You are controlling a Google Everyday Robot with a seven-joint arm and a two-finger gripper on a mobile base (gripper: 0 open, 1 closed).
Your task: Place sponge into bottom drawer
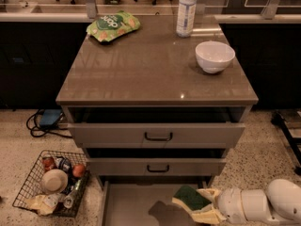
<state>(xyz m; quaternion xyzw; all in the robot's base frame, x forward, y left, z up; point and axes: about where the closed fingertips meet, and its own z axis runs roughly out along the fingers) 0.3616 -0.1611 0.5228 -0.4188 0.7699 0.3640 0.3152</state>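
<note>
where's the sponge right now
Bottom right of the camera view: the sponge sits in the gripper, over the right part of the open bottom drawer.

1. sponge (190,197): dark green top on pale yellow foam, clasped by the gripper.
2. gripper (202,205): cream-yellow fingers on a white arm (263,204), near right, over the bottom drawer.
3. bottom drawer (127,206): plain grey floor with a dark shadow patch.
4. upper drawers (117,134): grey-brown fronts, black handles (158,137).
5. cabinet top (155,74): glossy grey-brown.
6. bowl (215,56): white, far right.
7. snack bag (113,26): green with white lettering, far left.
8. floor (28,140): speckled beige.
</note>
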